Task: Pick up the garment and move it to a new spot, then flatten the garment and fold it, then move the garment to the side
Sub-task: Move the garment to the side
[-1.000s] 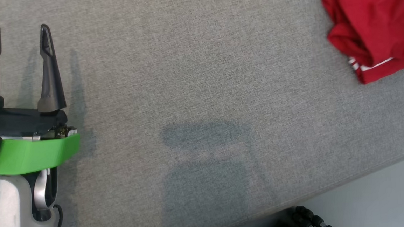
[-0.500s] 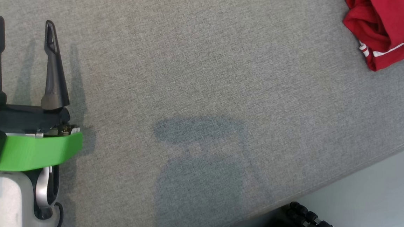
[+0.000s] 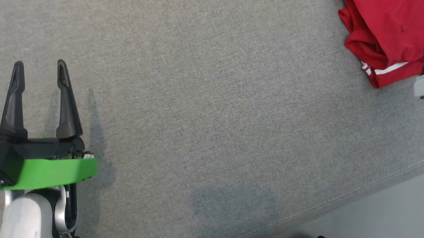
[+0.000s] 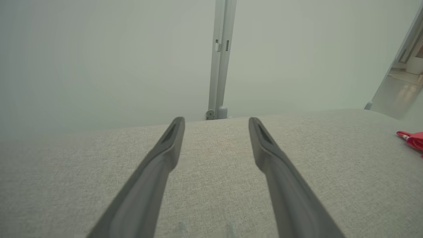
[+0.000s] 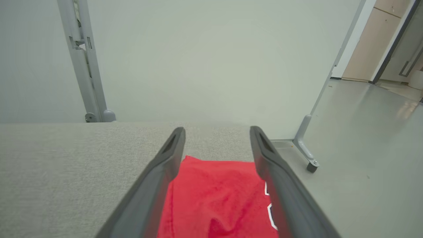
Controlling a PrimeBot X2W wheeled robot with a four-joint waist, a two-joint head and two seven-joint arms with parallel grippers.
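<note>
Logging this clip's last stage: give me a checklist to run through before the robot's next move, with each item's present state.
1. Open right gripper: ok.
2. The red garment free of that gripper: cannot tell, it lies close beneath it.
3. Garment folded, at the right side of the grey surface: ok.
4. Garment wholly on the surface: cannot tell, its far side is cut off.
5. Open, empty left gripper, well apart from the garment: ok.
</note>
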